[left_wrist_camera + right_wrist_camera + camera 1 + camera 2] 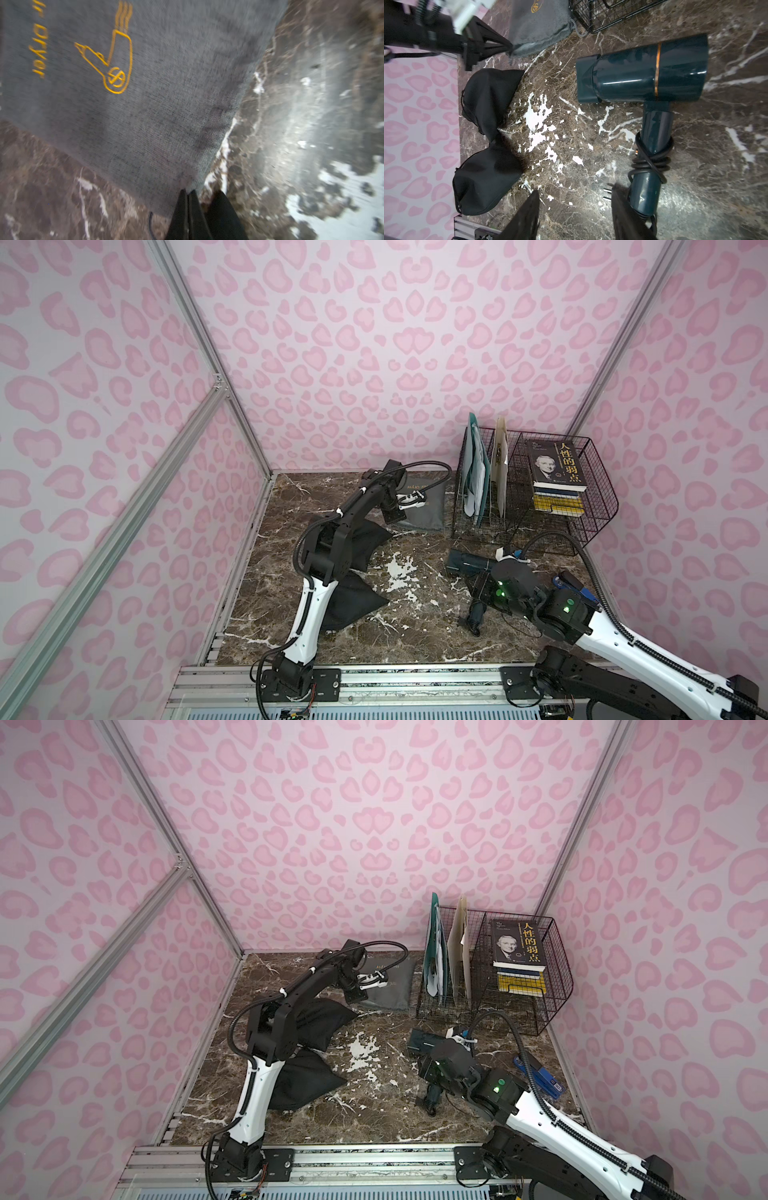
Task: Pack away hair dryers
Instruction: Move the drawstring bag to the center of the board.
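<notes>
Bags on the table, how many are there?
3. The grey bag lies at the back, its corner pinched by the left fingers. The far black bag lies under the left arm, the near black bag in front of it. More may be hidden.

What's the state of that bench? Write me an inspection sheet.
Surface: brown marble tabletop, white chips.
Job's things: teal hair dryer lying loose; grey pouch flat; two black pouches bulging.
Clutter: wire rack with folders, books; blue object.
Hands: left hand shut on grey pouch's corner; right hand open, empty.
Cables: dryer cord wound round handle.
Surroundings: pink spotted walls.
</notes>
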`<state>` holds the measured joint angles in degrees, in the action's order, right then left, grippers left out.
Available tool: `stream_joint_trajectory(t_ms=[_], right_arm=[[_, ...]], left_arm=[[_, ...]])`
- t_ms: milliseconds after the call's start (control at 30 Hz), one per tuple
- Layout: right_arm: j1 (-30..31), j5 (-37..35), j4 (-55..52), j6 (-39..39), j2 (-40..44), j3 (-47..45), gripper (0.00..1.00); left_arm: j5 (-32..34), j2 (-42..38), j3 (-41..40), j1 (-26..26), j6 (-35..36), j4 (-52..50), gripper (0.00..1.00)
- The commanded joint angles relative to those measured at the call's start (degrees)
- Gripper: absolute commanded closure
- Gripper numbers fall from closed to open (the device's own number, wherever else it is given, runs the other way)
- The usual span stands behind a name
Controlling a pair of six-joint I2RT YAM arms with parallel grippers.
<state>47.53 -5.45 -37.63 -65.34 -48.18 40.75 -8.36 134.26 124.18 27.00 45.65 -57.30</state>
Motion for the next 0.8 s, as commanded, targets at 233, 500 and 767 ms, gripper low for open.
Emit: stream_joint_trajectory(t_ms=[233,500,767], right_arm=[[-1.0,-0.4,-5.9,-0.6,-4.8,-1.5,0.4],[-4.1,0.5,-4.8,0.4,-5.6,-7.2,0.37],[-6.4,0.2,-4.7,2.4,-8.6,-8.5,0.34]], left_arm=[[-5.9,-20.7,-15.3,2.8,-15.9,-9.9,0.98],[-7.6,-32.6,-25.8,3.9,-24.2,-10.2,0.98],[-4.4,-40.4,-39.3,4.5,-24.7,-5.7,0.98]])
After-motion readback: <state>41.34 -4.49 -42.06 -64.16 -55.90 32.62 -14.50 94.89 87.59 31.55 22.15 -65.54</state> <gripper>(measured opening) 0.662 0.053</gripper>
